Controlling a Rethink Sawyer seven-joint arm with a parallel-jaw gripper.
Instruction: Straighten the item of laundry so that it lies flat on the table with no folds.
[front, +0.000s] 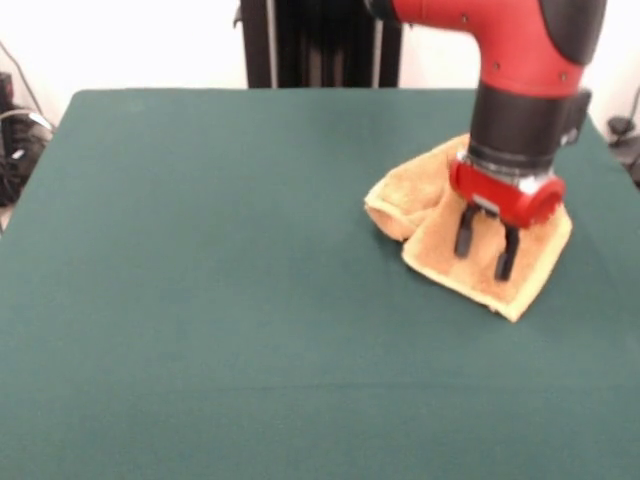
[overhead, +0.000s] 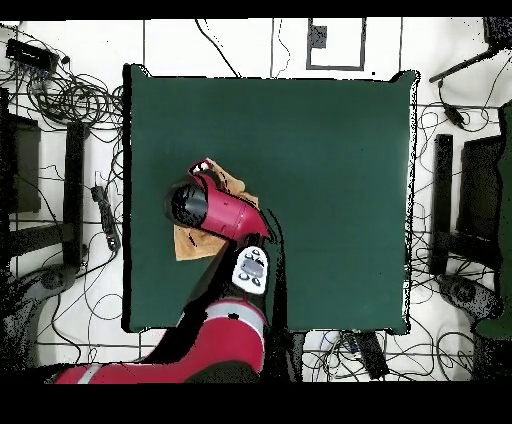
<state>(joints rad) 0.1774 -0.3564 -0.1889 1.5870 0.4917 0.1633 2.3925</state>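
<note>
The gripper (front: 486, 245) hangs with its fingers spread, empty, just above the orange-tan towel (front: 520, 265), which lies bunched toward the bench's (front: 220, 280) three o'clock side. At the towel's nine o'clock end sits a rolled fold (front: 395, 212). My judgement: closing here could pinch two layers together, dragging the bundle without opening it.

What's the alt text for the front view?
A red and black arm hangs its open gripper just over a crumpled orange-tan towel at the right of a dark green table. The towel's left part is folded and bunched, not flat.
</note>
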